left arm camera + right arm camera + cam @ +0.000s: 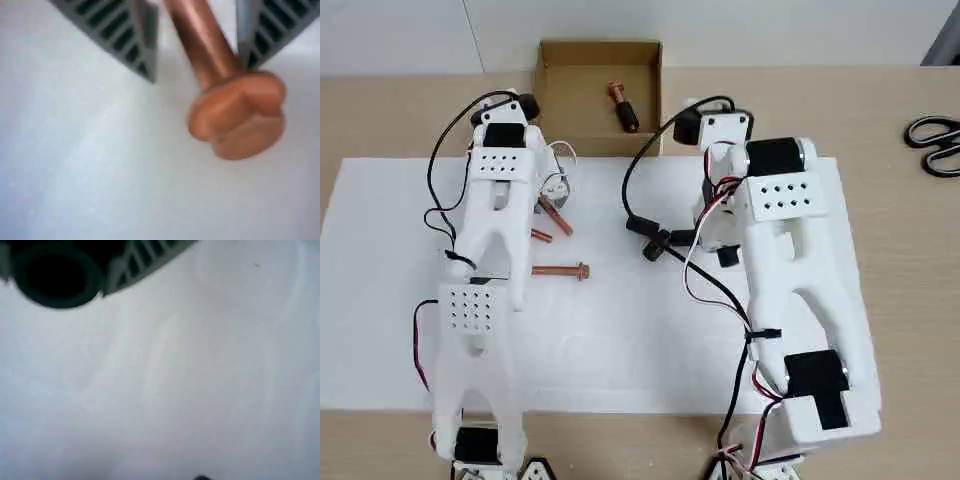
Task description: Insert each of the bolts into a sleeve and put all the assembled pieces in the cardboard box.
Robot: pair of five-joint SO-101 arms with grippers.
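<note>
Step in hand, as judged: pickup of the bolt (235,117) by the left arm. To be done well, the bolt should be clamped on the shank, square to the pads, with the far end left free for a sleeve. Closure should be completed before any lift, otherwise the bolt may be rolled or flicked across the white sheet (620,330). The lift is best kept straight up.

Position: the shank runs between the fingers of the left gripper (200,65), and the head sticks out past the tips. Whether the head rests on the sheet cannot be told. One finger (270,30) is touching the shank; a thin gap is seen to the other finger (120,30). The jaws are therefore taken as spread around the shank, not yet pinched on it.

A second bolt (542,236) and a third bolt (560,271) lie near on the sheet. A black sleeve (55,277) is seen right at the right gripper (720,240); whether it is gripped cannot be told. One assembled piece (623,107) lies inside the cardboard box (548,95).
</note>
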